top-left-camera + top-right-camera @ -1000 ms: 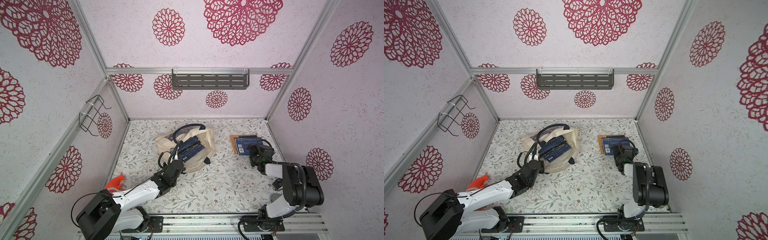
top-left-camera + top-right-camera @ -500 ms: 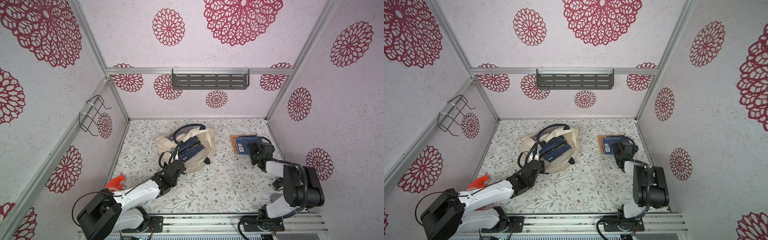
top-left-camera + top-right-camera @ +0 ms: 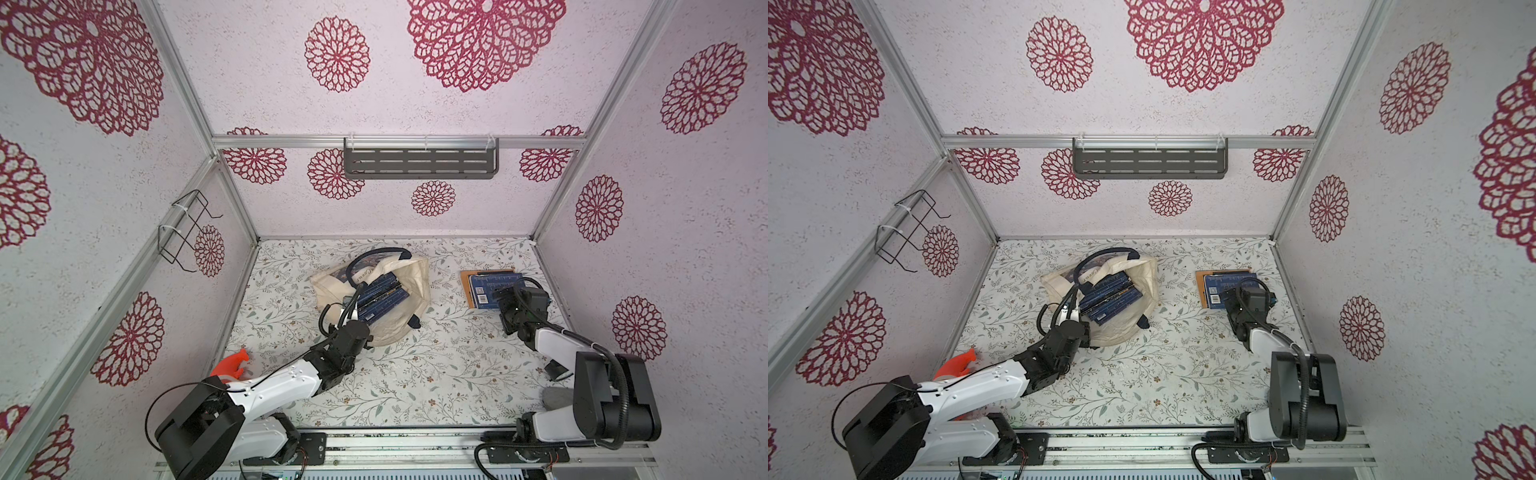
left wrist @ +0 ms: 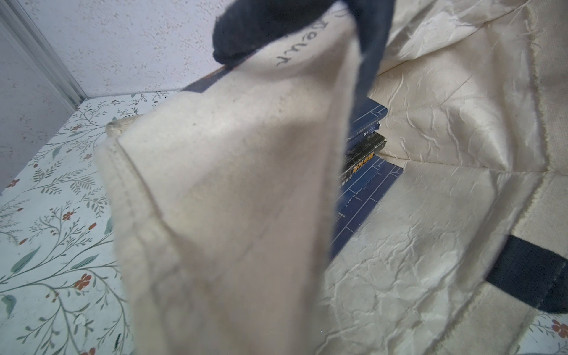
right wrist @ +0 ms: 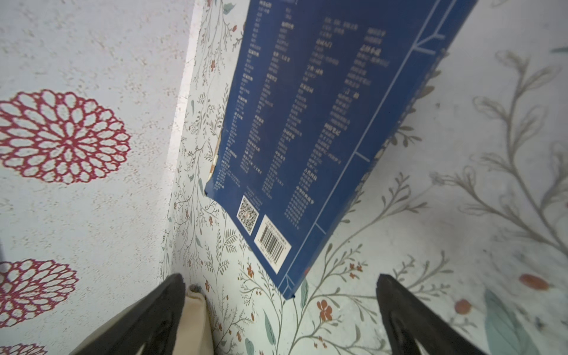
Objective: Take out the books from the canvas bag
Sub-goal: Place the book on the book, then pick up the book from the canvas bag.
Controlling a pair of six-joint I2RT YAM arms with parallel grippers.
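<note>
Canvas bag lies slumped near the middle of the bench, mouth gaping upward. In both top views we see a stack of dark blue books inside it, fanned a little, spines angled toward the left arm. The left wrist view shows their edges against the crinkled lining. Left tool sits at the bag's near rim. Cloth hides its fingers, but it is closed right down, and a fold of canvas rises tent-like straight out of it, so we read it as pinching the rim. Near the right wall, well apart from the bag, a blue book lies flat, barcode side up, on an orange-brown book that shows along one edge. Right tool hangs over the blue book's near corner, spread wide and carrying nothing. In the right wrist view that corner sits just ahead of the two dark fingers and touches neither. An orange-red object rests by the left wall.
</note>
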